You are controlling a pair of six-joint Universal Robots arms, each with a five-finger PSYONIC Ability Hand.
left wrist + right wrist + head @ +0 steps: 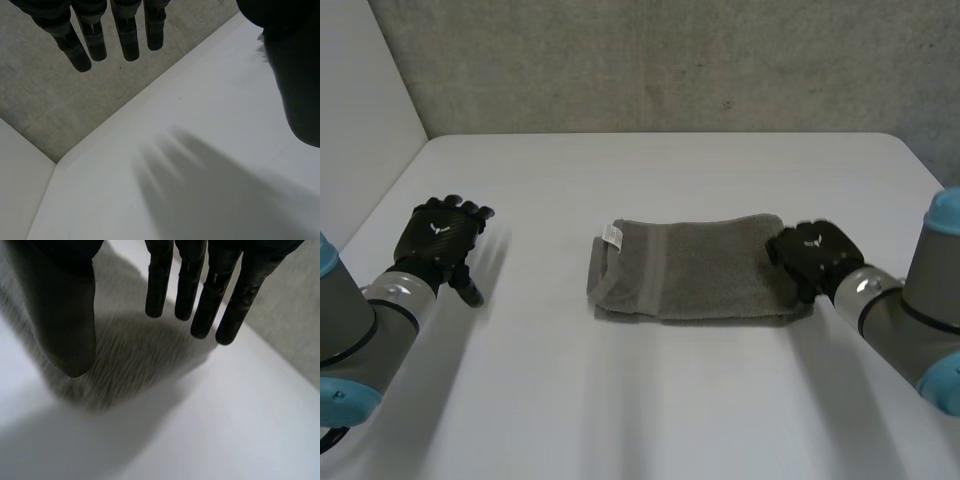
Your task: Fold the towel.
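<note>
Our right hand [815, 255] was at the right end of the towel [695, 272]. Its fingers [190, 290] were straight and a little apart, with the thumb [65, 315] held off to one side and nothing pinched between them. We could not tell whether the fingertips touched the cloth. The grey towel lay folded into a flat oblong near the middle of the white table [650, 400], its long side running left to right, with a small white label [611, 236] at its far left corner. Our left hand [442, 237] was well apart from the towel, over the left side of the table, its fingers [127, 35] straight and relaxed, holding nothing. Beyond the table's far edge stood a grey wall [670, 60], and a white panel [360, 100] closed in the left side.
</note>
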